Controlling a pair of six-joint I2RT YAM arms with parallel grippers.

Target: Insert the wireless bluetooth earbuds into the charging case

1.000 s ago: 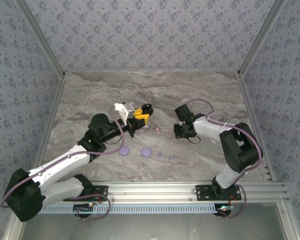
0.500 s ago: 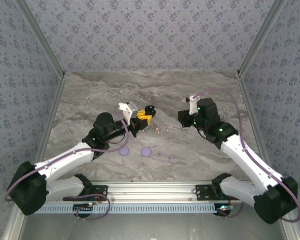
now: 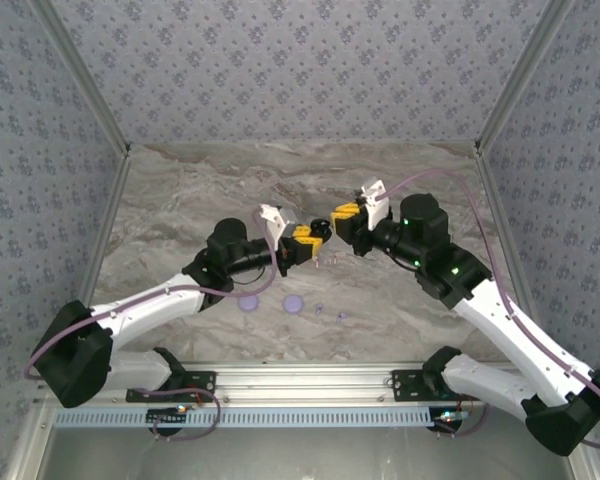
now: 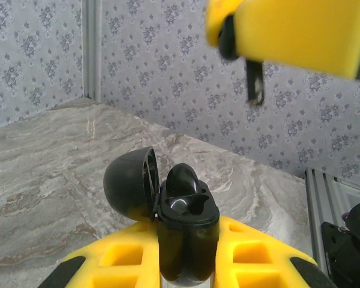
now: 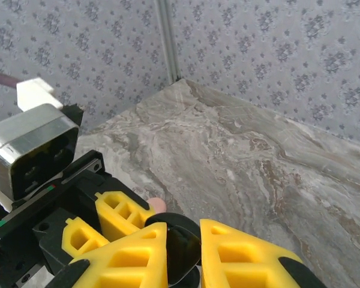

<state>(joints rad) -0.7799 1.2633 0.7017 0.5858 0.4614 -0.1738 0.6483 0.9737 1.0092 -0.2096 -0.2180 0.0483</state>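
Above the middle of the bench [image 3: 180, 210], my two pincers meet almost tip to tip. My left pincer [image 3: 315, 240] is clamped tight around the black charging case [image 4: 186, 240], which stands upright between my yellow fingers [image 4: 258, 255]. Its domed lid [image 4: 129, 183] is swung open to one side and its dark sockets face up. My right pincer [image 3: 337, 218] is pressed shut on a black earbud [image 4: 254, 83]. The stem hangs down from the grip just above the open case, apart from it. Down on the bench, toward its near edge, two lilac discs [image 3: 248, 300] lie side by side. A pair of tiny lilac earbuds [image 3: 319, 307] sits just beside them on the side toward the right edge. Pale pinkish earbuds [image 3: 318, 263] rest nearer the middle, beneath my pincers.
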